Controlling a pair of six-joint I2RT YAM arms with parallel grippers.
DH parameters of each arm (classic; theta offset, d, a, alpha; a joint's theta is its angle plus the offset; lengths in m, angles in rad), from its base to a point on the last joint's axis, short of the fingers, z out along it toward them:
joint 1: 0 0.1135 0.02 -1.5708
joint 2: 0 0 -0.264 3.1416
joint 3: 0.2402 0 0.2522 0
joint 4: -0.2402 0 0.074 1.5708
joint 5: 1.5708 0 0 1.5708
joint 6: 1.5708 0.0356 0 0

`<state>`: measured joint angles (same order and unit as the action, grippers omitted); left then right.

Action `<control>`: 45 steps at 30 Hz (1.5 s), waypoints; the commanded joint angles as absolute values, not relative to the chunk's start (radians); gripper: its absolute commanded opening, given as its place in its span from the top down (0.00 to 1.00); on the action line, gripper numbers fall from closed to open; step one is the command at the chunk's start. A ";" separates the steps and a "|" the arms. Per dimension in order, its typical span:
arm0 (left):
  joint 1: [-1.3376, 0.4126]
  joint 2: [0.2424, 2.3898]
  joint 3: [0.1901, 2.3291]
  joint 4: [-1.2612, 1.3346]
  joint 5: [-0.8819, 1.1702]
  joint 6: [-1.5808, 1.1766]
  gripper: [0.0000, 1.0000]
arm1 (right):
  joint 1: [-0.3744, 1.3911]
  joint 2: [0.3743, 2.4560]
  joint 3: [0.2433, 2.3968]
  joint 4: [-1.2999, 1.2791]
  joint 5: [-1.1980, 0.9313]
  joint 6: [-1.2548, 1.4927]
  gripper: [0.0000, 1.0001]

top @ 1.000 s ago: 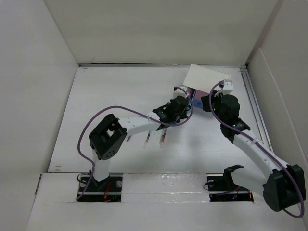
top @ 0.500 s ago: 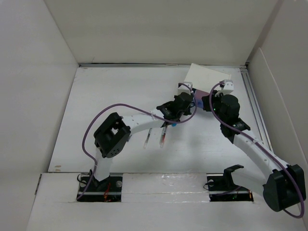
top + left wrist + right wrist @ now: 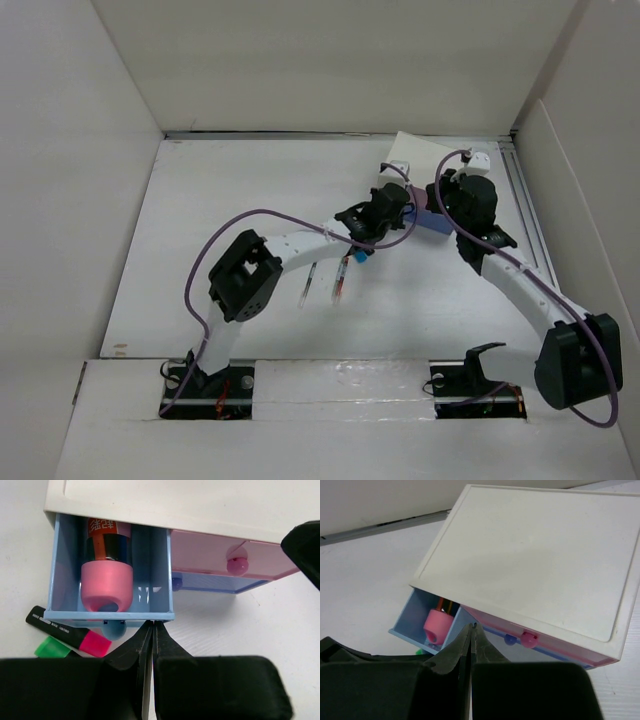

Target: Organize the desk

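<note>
The desk [image 3: 250, 200], a broad white top walled by white panels, lay under both my arms, and the small drawer box [image 3: 432, 155] stood on its far right part.

My left claw [image 3: 152, 626] was clenched on nothing, its two fingers pressed flat together. The tips sat right at the front of the open blue drawer [image 3: 75, 613], just beside that drawer's round blue knob [image 3: 114, 629]. I could not tell whether they touched either one. Inside the drawer lay a tube with a pink cap [image 3: 106, 582], cap end toward me. To the right, the pink drawer [image 3: 210, 555] was pushed in with its pink knob [image 3: 237, 566] sticking out. Beneath it showed a second blue drawer [image 3: 220, 585], pushed in too. On the desk just left of my fingers lay a black marker with a pink cap [image 3: 67, 632], and beside it a green-capped one [image 3: 50, 649].

My right claw [image 3: 471, 628] was clenched too, and empty. It hung above the front edge of the box, whose white top spread out beyond it.

From overhead, two pens [image 3: 338, 288] lay side by side on the desk near my left forearm, apart from the box.
</note>
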<state>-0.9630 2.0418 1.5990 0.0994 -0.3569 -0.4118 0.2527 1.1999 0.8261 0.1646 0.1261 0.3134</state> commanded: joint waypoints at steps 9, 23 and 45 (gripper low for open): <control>-0.904 2.137 1.775 0.109 -0.385 -0.357 1.00 | 0.225 1.174 0.810 0.206 0.089 0.330 1.00; -0.884 2.224 1.888 0.130 -0.379 -0.321 1.00 | 0.225 1.028 0.687 0.226 0.097 0.345 1.00; -0.988 1.962 1.581 0.272 -0.310 -0.377 0.65 | 0.225 0.887 0.718 0.180 0.098 0.353 0.68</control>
<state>-0.9642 1.9774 1.5410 0.2356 -0.3389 -0.3649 0.2298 0.9348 0.6724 0.1635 0.0963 0.3485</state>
